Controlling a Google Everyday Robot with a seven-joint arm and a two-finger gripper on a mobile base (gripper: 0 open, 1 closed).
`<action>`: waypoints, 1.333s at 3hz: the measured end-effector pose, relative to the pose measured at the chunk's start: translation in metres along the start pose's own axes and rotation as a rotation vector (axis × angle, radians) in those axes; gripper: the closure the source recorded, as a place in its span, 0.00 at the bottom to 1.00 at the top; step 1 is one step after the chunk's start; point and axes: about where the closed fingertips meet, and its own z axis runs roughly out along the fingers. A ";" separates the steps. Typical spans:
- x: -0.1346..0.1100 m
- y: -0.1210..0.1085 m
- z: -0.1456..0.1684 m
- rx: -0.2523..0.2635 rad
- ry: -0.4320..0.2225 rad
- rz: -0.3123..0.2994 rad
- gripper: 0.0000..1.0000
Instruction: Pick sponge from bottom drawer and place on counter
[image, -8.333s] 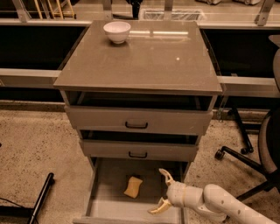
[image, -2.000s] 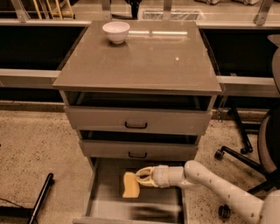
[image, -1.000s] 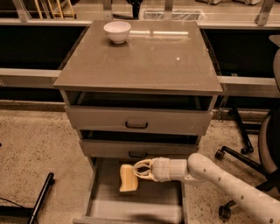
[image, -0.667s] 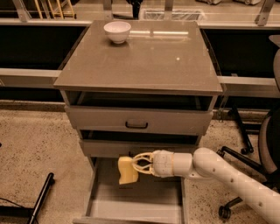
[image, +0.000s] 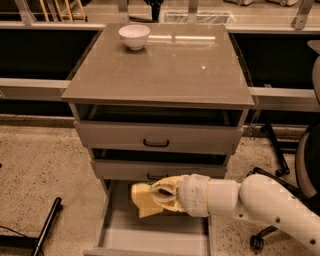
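I am gripping the small pale-yellow soft sponge (image: 141, 198) in my two-finger gripper (image: 159, 195), now raised off the floor of the wide grey bottom drawer (image: 150, 236); carrying it up to the glossy grey-brown counter (image: 165, 65) above that drawer remains.

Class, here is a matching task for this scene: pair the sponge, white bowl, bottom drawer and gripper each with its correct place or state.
Column A:
1 sponge
2 white bowl
3 bottom drawer
4 gripper

Column B:
a pulled open, lowest of three
b on the counter, far left corner
c shut, over the open drawer
d pale yellow, gripped, lifted off the drawer floor

Pairs: 1-d; 2-b; 3-a; 4-c
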 end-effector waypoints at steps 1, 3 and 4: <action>-0.002 -0.006 0.000 0.015 -0.011 -0.015 1.00; -0.041 -0.102 -0.025 0.242 -0.052 -0.195 1.00; -0.036 -0.119 -0.034 0.267 0.103 -0.213 1.00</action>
